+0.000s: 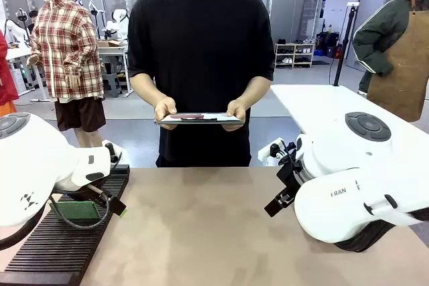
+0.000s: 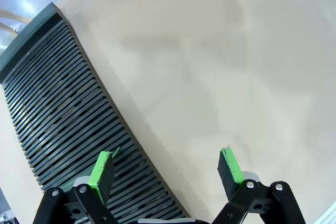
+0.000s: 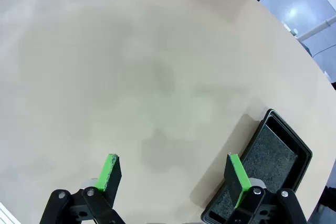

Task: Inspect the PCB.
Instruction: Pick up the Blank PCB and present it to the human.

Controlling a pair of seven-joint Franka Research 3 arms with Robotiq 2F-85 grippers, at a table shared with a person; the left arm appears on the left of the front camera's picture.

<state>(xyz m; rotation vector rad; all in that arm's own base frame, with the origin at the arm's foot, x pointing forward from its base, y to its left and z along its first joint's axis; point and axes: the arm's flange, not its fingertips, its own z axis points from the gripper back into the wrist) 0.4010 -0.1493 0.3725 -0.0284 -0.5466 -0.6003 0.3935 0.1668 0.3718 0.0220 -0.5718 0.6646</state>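
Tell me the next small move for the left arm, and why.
Probably ease the left gripper across until it is centred over the PCB. Its jaws stand open and empty above the edge of the slatted rack, and the PCB lies flat on that rack beside this arm, not yet gripped.

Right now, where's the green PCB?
In the front view, the PCB lies on the black slotted rack at the robot's left, just below the left arm.
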